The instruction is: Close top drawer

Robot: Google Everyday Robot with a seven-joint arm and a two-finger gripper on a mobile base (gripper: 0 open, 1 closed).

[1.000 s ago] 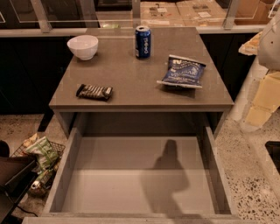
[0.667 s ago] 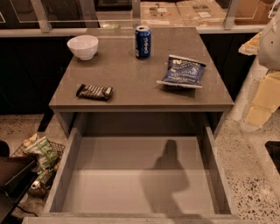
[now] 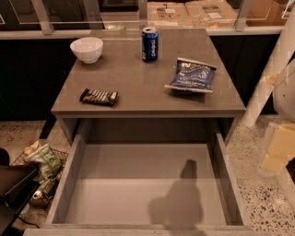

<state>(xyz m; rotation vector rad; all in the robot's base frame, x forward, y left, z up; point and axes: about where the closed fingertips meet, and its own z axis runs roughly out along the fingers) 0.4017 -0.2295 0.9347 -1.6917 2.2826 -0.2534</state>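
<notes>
Camera view: nearest the lens, the top drawer [image 3: 138, 173] is seen pulled far out from under the desk [image 3: 138, 90], towards the bottom edge of the frame. It is shown as a wide, deep grey box with plain grey walls and a plain grey floor; only the top edge of its front panel is caught along the lower border. A dark shadow [image 3: 180, 205] is cast on the drawer floor, right of centre.

The gripper [image 3: 278, 148] is found at the right edge, as a pale yellowish block held above the speckled floor [image 3: 260, 198], just outside the drawer's right wall and apart from it. Whether it is wide or narrow cannot be told. A white arm [image 3: 271, 76] is seen rising above it, beside the right end of the desk.

At the left, on the floor beside the drawer, a wire basket [image 3: 40, 162] with packets is seen.

On the desk, a dark chocolate bar [image 3: 98, 97] is laid near the front left, and a blue bag of crisps [image 3: 191, 75] to the right. Further back, a blue can [image 3: 150, 44] is stood upright near the middle and a white bowl [image 3: 86, 49] at the left. Behind the desk, cardboard boxes [image 3: 184, 9] are seen.
</notes>
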